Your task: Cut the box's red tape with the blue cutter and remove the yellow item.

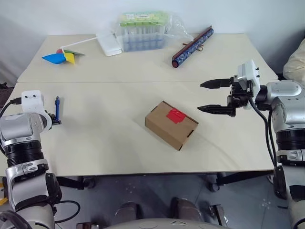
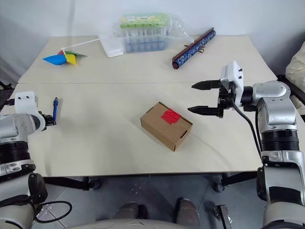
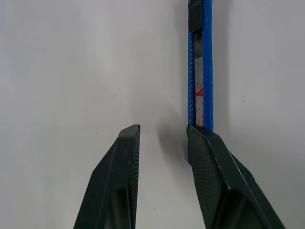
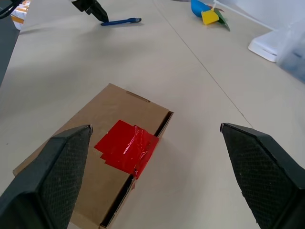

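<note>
I see the box (image 1: pixel 171 125) closest, mid-table, red tape (image 1: pixel 176 115) uncut | right gripper (image 1: pixel 215 97) beside it, jaws wide, likely to steady it | left gripper (image 3: pixel 162 143) jaws apart, one finger touching the blue cutter (image 3: pixel 200 76), nothing gripped.

Wide-open right claw (image 4: pixel 155 167) above taped box (image 4: pixel 95 167); blue cutter (image 4: pixel 121 21) seemingly beyond.

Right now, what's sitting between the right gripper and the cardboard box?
Nothing: bare table separates the right gripper from the box, seen in both eye views.
</note>
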Controlling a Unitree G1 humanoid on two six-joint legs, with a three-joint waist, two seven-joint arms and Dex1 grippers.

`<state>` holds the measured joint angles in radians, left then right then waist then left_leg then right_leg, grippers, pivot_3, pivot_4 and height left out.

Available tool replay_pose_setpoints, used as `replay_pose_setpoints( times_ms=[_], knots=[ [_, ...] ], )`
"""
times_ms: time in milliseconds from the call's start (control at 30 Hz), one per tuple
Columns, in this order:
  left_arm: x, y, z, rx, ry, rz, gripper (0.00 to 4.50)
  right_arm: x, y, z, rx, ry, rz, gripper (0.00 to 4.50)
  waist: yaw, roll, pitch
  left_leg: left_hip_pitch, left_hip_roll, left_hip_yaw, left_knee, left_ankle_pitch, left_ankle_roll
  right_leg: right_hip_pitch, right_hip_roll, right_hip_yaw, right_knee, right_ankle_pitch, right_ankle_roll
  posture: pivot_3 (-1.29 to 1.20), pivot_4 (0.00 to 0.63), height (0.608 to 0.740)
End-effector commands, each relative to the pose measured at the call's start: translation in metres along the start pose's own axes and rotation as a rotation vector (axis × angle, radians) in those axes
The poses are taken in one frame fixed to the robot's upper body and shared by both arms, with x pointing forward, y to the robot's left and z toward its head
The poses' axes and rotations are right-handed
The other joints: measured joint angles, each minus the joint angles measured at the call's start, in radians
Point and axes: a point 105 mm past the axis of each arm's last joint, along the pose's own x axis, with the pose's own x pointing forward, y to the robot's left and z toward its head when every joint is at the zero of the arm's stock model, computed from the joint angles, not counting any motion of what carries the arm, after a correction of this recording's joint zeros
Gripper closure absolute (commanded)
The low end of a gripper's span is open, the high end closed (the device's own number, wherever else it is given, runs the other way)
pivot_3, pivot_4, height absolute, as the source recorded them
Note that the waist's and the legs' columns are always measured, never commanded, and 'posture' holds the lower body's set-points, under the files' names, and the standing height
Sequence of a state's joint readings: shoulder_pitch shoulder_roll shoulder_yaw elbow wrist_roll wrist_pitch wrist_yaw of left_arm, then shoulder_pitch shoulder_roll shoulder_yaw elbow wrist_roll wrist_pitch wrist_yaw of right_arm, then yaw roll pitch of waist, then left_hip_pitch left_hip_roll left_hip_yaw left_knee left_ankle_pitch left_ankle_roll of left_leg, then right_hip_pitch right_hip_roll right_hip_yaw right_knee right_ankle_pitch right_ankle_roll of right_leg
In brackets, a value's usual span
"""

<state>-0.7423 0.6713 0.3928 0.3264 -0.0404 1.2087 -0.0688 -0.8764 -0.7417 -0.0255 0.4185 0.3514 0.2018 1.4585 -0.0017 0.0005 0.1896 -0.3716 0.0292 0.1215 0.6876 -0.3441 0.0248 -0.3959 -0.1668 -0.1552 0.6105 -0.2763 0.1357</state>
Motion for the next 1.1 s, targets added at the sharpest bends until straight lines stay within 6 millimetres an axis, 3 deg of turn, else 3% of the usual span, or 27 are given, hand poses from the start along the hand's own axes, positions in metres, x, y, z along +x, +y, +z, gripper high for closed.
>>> replay_pose_setpoints(
  times_ms=[33,367,633,733,900,1100],
  knots=[
    [-0.005,-0.002,0.004,0.012,-0.002,-0.011,2.86,-0.005,-0.001,0.009,-0.042,-0.002,-0.014,0.0,-0.001,0.0,0.0,0.0,0.0,0.0,0.0,0.0,0.0,0.0,0.0,0.0,0.0,0.0,0.0,0.0,0.15,0.74],
    [-0.032,0.001,0.04,-0.012,-0.217,-0.028,2.86,-0.005,-0.001,0.009,-0.043,-0.004,-0.018,0.0,-0.003,0.0,0.0,-0.002,0.0,-0.001,-0.001,0.0,0.0,-0.001,0.0,-0.001,-0.001,0.0,0.0,0.0,0.15,0.74],
    [-0.037,0.018,0.028,-0.004,-0.248,0.007,2.86,-0.006,-0.001,0.009,-0.039,-0.001,-0.017,0.0,-0.004,0.0,0.0,-0.002,0.0,0.0,-0.002,0.0,0.0,-0.001,0.0,-0.001,-0.002,0.0,0.0,0.0,0.15,0.74],
    [-0.039,0.027,0.023,0.018,-0.249,0.065,2.3,-0.006,0.0,0.008,-0.036,0.0,-0.014,0.0,-0.003,-0.001,0.001,-0.002,0.0,-0.001,-0.002,0.0,0.0,-0.001,0.0,-0.001,-0.003,0.0,0.0,0.0,0.15,0.74],
    [-0.034,0.027,0.017,-0.038,-0.241,0.072,0.84,-0.005,-0.001,0.007,-0.035,0.002,-0.012,0.0,0.0,-0.001,0.001,-0.002,0.0,-0.001,-0.002,0.0,0.0,-0.001,0.0,-0.001,-0.003,0.0,0.0,0.0,0.15,0.74],
    [-0.017,0.011,0.009,-0.074,-0.192,-0.026,0.84,-0.002,-0.001,0.008,-0.037,-0.001,-0.006,0.0,-0.002,-0.001,0.001,-0.002,0.0,0.0,-0.002,0.0,0.0,-0.001,0.0,-0.001,-0.003,0.0,0.0,0.0,0.15,0.74]
  ],
)
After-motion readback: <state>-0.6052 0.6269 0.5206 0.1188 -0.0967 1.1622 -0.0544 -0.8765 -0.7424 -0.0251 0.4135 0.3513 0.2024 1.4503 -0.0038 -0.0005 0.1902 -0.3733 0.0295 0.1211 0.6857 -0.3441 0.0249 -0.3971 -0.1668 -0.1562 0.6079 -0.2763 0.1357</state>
